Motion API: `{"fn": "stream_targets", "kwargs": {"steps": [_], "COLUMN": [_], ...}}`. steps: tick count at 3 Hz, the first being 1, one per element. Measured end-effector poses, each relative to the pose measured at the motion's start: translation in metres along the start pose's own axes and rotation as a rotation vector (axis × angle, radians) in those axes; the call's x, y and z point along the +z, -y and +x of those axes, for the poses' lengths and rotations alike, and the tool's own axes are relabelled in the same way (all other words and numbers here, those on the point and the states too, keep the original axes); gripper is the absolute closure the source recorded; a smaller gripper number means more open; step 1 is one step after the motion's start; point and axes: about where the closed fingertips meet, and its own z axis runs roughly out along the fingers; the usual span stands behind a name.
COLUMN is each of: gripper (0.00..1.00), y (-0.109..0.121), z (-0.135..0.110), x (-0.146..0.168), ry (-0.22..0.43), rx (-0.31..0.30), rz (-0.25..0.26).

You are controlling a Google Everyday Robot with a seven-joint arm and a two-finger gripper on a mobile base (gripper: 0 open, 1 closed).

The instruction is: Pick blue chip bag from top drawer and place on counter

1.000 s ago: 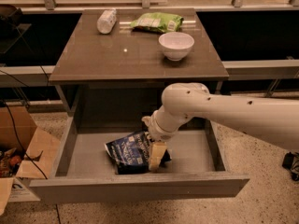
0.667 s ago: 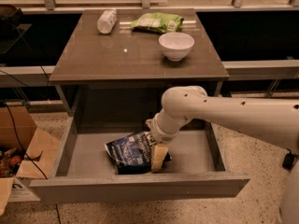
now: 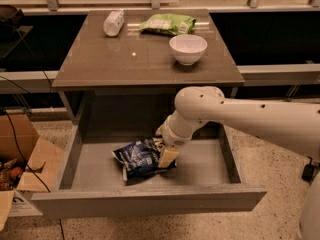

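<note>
The blue chip bag (image 3: 140,158), dark navy with white lettering, lies in the open top drawer (image 3: 150,201) a little left of its middle. My gripper (image 3: 164,153) reaches down into the drawer from the right and is closing on the bag's right edge, with one tan finger (image 3: 168,157) showing in front of the bag. The bag's right side is tipped up slightly while its left part rests on the drawer bottom. The counter (image 3: 125,59) is the brown-grey top above the drawer.
On the counter stand a white bowl (image 3: 188,48), a green snack bag (image 3: 167,23) and a white bottle (image 3: 113,22) lying on its side. An open cardboard box (image 3: 22,169) sits on the floor left of the drawer.
My gripper has begun to close inside the drawer, on the right edge of the blue chip bag.
</note>
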Motion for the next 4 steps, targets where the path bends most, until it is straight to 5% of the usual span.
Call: {"fn": "stream_targets", "kwargs": {"steps": [2,4], "gripper": [0.96,1.00], "y": [0.000,0.004], "z": [-0.003,-0.027], "x": [-0.005,-0.043], "ry": [0.025,0.106], "rx": [0.023,0.013], "rz": [0.001,0.067]}}
